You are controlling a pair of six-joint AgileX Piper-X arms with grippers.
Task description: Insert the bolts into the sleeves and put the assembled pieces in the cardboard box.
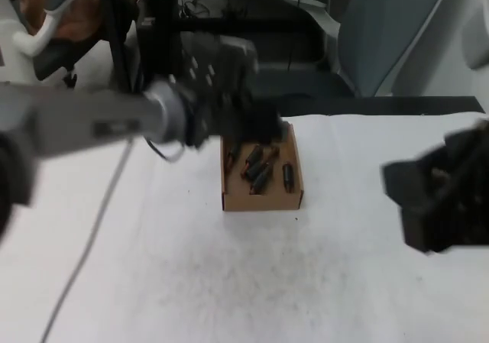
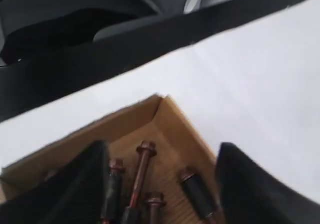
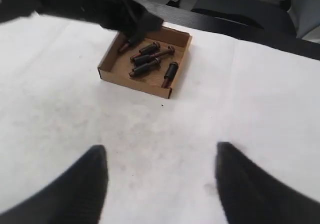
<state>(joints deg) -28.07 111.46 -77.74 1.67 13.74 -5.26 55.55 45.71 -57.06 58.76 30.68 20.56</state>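
In the high view the left gripper (image 1: 256, 121) hangs over the far left corner of the cardboard box (image 1: 260, 201), fingers spread, blocking entry from that side. The box's near and right walls are free to approach. Bolts (image 1: 260, 169) crowd its middle. The white cloth (image 1: 252, 282) across the lower frame lies open. The right gripper (image 1: 439, 198) sits at the right edge, well apart. A cable (image 1: 92, 236) crosses the lower left.
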